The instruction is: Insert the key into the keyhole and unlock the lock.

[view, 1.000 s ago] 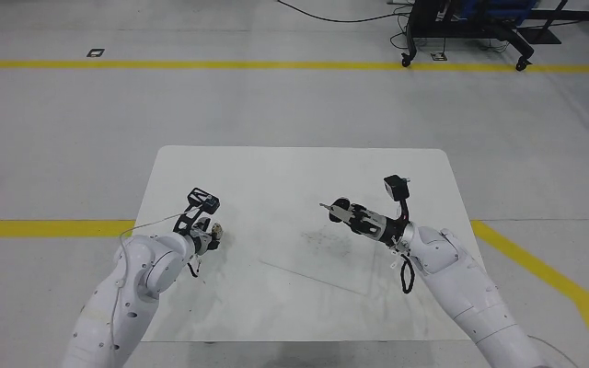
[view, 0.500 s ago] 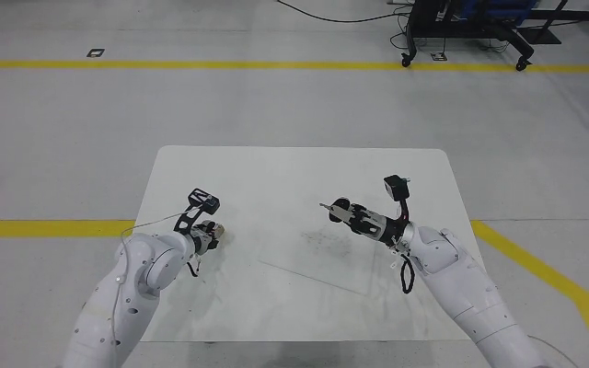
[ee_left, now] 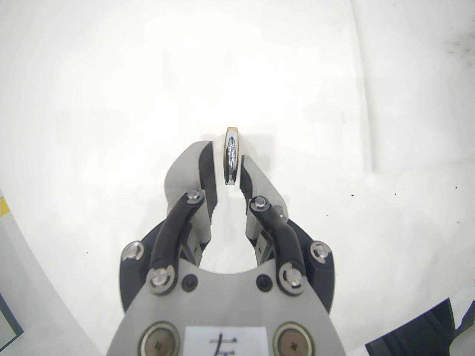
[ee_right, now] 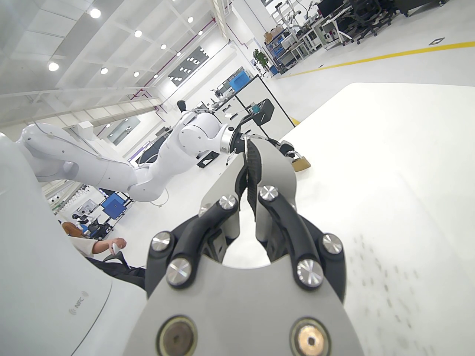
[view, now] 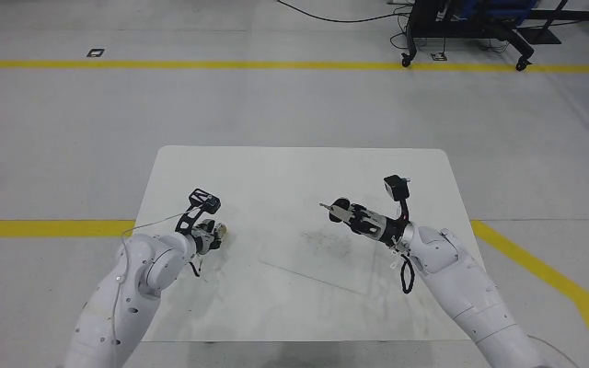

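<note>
While the left arm (view: 147,267) bends low over the near-left part of the white rectangular table (view: 276,170), its left gripper (ee_left: 222,157) points down at the tabletop with jaws partly open astride the small brass padlock with a silver shackle (ee_left: 232,157), seen edge-on, a gap showing beside one pad; the right arm (view: 442,262) reaches over the table's middle; the right gripper (ee_right: 248,153) is clamped on the thin silver key (ee_right: 245,146), whose tip points toward the padlock, well apart from it.
</note>
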